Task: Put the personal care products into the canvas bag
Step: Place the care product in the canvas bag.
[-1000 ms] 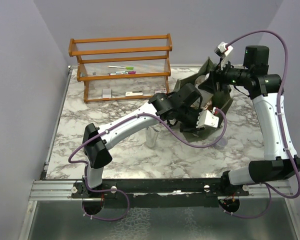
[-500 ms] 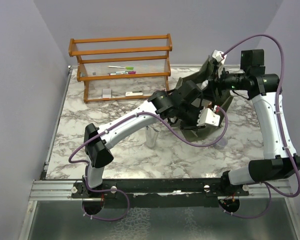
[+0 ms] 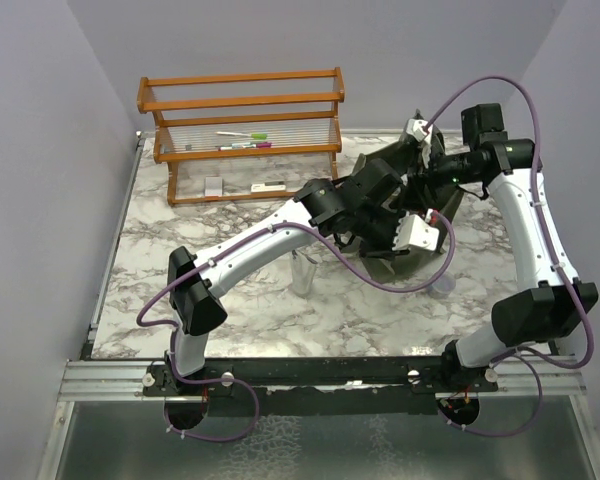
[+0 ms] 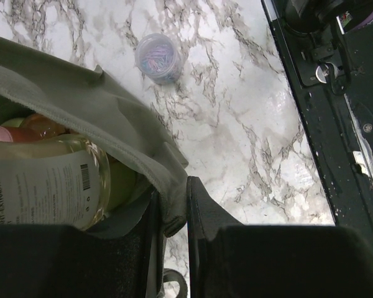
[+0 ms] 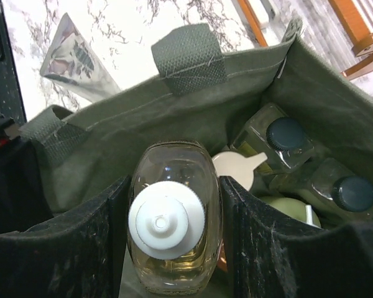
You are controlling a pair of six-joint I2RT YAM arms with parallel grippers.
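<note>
The right gripper (image 5: pixel 174 181) is clamped on a clear bottle (image 5: pixel 168 230) with a white cap, holding it at the open mouth of the canvas bag (image 5: pixel 143 127). Deeper inside the bag lie two dark-capped bottles (image 5: pixel 286 133) and a pale green item (image 5: pixel 280 205). The left gripper (image 4: pixel 173 208) is closed on the bag's rim, with the fabric pinched between its fingers. A silver tube (image 5: pixel 81 59) sits on the desk (image 4: pixel 236 124) just outside the bag. A lavender jar (image 4: pixel 158 57) stands near the bag's other side.

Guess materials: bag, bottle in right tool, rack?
Canvas bag: matte olive woven fabric; stitched seams, webbing loops, floppy creases. Clear bottle: glossy transparent plastic, possibly glass; yellowish liquid shows through; white cap looks moulded plastic. Rack: wood, orange glossy finish, probably varnish.
</note>
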